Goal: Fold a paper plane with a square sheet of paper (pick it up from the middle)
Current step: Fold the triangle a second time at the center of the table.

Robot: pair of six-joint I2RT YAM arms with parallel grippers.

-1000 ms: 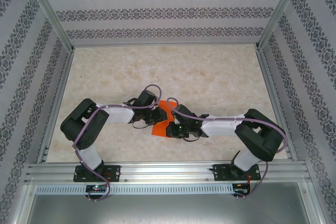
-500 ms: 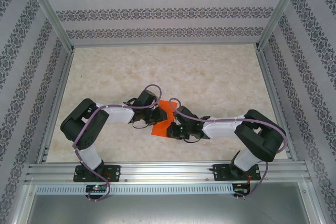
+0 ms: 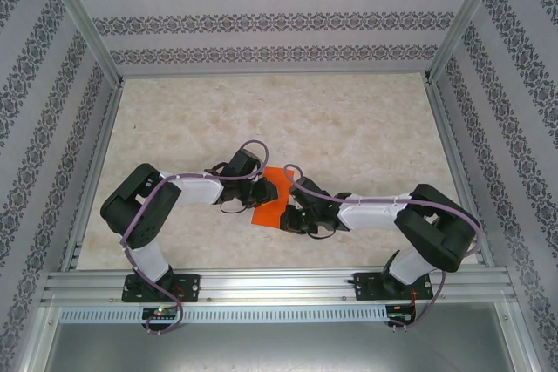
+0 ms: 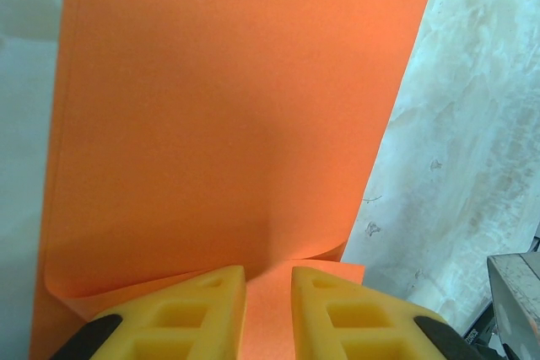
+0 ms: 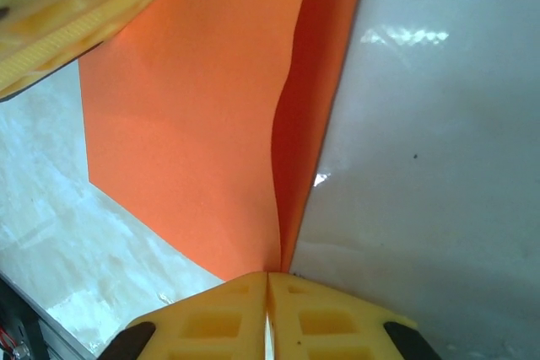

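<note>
Left gripper (image 4: 268,282): jaws set narrowly apart.
Right gripper (image 5: 268,280): clamped on the square sheet of paper (image 5: 194,124).
Arms: bent inward, wrists close together.

Far table (image 3: 279,111) free; left arm (image 3: 187,187), right arm (image 3: 375,211) crowd sheet (image 3: 272,193) mid-table.

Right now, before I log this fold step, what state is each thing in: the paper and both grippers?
square sheet of paper: doubled over, crease loose, between the grippers.
left gripper: fingers slightly apart, tips at the paper's curled edge.
right gripper: shut on the paper's edge.
</note>
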